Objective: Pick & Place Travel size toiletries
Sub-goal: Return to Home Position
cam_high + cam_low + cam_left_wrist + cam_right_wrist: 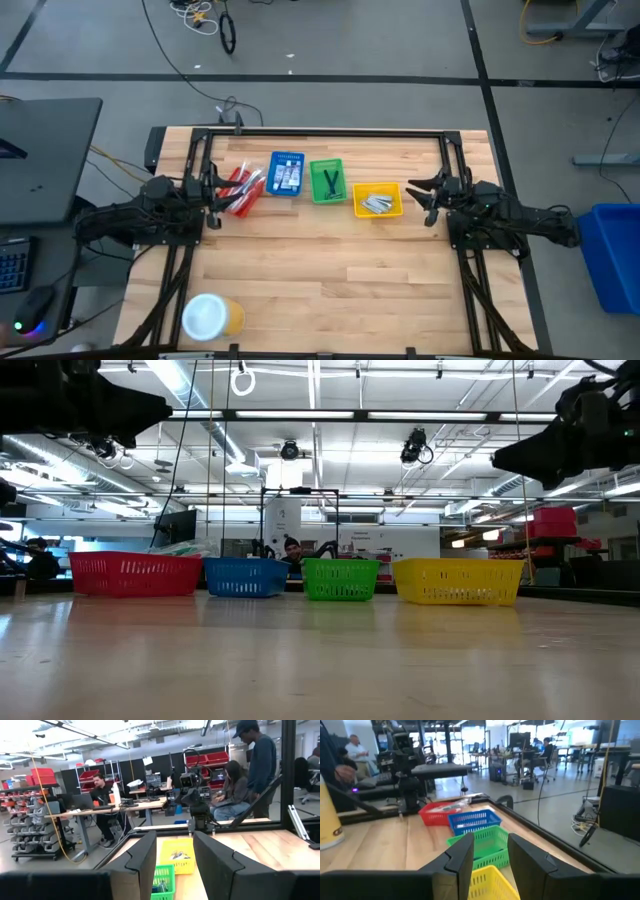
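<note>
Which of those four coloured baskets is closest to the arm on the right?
The yellow bin, at the row's right end, just beside the right gripper; the green bin, blue bin and red bin lie farther left.

bin row (pixel 313 182) across table, jar (pixel 211 316) at corner

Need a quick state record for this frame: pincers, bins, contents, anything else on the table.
left pincer: open, empty, raised by red bin
right pincer: open, empty, raised by yellow bin
bin row: red, blue bin, green bin, yellow
contents: pale items in red, white tubes in blue, dark sticks in green, silvery items in yellow
loose: white-lidded yellow jar, apart from bins
</note>
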